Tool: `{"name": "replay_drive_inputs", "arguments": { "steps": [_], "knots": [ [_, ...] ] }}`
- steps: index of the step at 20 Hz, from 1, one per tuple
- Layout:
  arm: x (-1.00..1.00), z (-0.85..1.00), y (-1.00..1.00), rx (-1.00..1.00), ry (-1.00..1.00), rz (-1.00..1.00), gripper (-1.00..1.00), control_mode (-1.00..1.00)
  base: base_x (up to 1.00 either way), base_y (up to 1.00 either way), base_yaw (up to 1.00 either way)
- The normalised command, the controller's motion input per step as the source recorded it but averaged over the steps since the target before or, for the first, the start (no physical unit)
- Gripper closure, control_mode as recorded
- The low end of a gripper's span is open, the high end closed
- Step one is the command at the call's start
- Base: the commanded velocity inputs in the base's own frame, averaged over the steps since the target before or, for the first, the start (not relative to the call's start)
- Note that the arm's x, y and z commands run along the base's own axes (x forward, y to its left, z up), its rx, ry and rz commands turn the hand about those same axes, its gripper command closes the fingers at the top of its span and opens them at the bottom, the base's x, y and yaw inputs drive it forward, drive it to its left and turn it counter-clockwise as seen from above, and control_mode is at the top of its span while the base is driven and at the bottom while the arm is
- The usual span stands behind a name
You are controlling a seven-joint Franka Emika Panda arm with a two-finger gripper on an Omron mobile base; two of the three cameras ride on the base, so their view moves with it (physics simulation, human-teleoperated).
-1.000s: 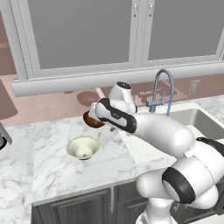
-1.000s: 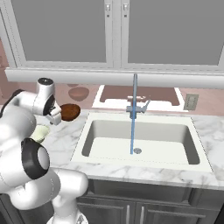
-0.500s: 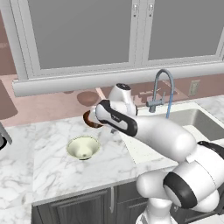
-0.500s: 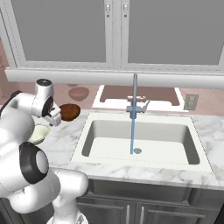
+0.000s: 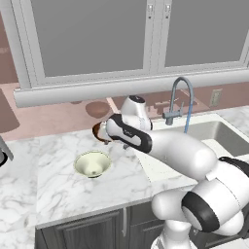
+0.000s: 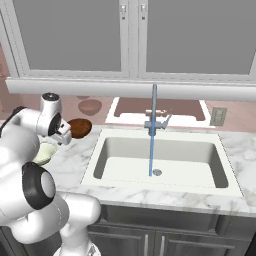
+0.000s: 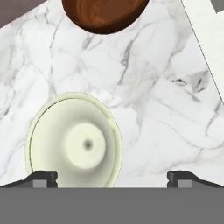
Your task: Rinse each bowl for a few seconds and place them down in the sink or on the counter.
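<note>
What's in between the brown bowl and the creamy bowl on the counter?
Nothing. In the hand view, just bare marble counter lies between the brown bowl and the cream bowl. They sit apart, not touching.

No text, label, brand, number or sign can be read anywhere — not on the bowls, the counter, the sink, the faucet or the robot's own body.
</note>
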Motion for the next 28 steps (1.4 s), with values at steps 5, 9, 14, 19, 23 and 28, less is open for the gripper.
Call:
{"name": "replay_drive_inputs", "arguments": {
  "steps": [5,9,14,19,23,28],
  "knots": [
    [0.0,-0.17,0.0,0.0,-0.03,0.1,-1.0,-1.0,0.0,0.0,0.0],
    [0.0,-0.19,0.0,0.0,-0.01,0.09,-1.0,-1.0,0.0,0.0,0.0],
    [0.0,-0.17,0.0,0.0,0.0,0.08,-1.0,-1.0,0.0,0.0,0.0],
    [0.0,-0.14,0.03,0.0,0.0,0.06,-1.0,-1.0,0.0,0.0,0.0],
    [0.0,-0.15,0.06,0.0,0.0,0.06,-1.0,-1.0,0.0,0.0,0.0],
    [0.0,-0.15,0.07,0.0,0.0,0.06,-1.0,-1.0,0.0,0.0,0.0]
  ]
}}
